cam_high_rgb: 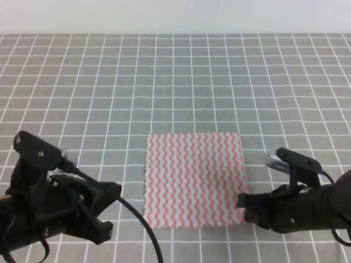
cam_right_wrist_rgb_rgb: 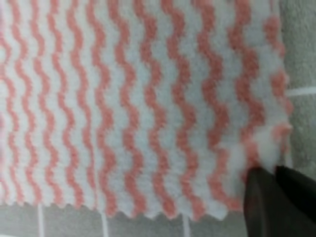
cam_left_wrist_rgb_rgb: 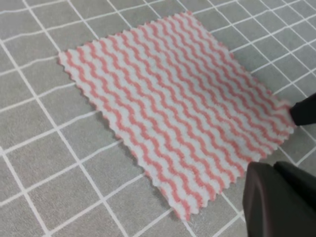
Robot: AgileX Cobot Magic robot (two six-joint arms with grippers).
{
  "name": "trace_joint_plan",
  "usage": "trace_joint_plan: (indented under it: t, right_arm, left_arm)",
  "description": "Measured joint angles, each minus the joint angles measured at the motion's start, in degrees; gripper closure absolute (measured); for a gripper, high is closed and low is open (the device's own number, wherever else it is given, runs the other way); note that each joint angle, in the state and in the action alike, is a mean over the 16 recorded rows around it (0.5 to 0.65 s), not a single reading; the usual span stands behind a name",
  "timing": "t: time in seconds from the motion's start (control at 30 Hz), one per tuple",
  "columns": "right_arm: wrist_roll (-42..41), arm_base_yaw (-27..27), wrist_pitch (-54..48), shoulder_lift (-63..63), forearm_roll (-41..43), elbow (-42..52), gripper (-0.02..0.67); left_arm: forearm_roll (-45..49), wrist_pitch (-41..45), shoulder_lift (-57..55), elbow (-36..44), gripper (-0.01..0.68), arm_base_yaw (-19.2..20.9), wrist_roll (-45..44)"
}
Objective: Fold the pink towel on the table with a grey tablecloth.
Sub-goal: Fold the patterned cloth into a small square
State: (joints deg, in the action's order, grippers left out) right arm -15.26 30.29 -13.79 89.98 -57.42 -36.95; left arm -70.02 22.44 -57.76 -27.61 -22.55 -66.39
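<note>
Jaws of the right gripper [cam_high_rgb: 244,201] meet the near right corner of the pink towel [cam_high_rgb: 192,178], apparently pinching it, while the left gripper [cam_high_rgb: 112,205] waits well apart off the towel's near left corner; its jaw gap cannot be told. From the left wrist, the towel [cam_left_wrist_rgb_rgb: 173,103] lies flat and unfolded on the table with a grey tablecloth [cam_left_wrist_rgb_rgb: 39,163] (roughly square, no long axis). From the right wrist, dark fingertips [cam_right_wrist_rgb_rgb: 266,197] press together on the puckered corner [cam_right_wrist_rgb_rgb: 261,145].

Lab-like tabletop: gridded grey tablecloth [cam_high_rgb: 175,82]
</note>
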Motion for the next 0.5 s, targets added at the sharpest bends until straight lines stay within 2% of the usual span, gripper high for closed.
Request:
trace_joint_plan:
  t: [0.27, 0.5]
  right_arm:
    - [-1.6, 0.0, 0.3, -0.1, 0.0, -3.4, 0.662]
    - [-3.0, 0.0, 0.8, 0.7, 0.0, -6.6, 0.662]
  left_arm:
    - [-2.3, 0.4, -0.5, 0.0, 0.673, 0.0, -5.5]
    - [-9.4, 3.0, -3.5, 0.0, 0.673, 0.0, -15.8]
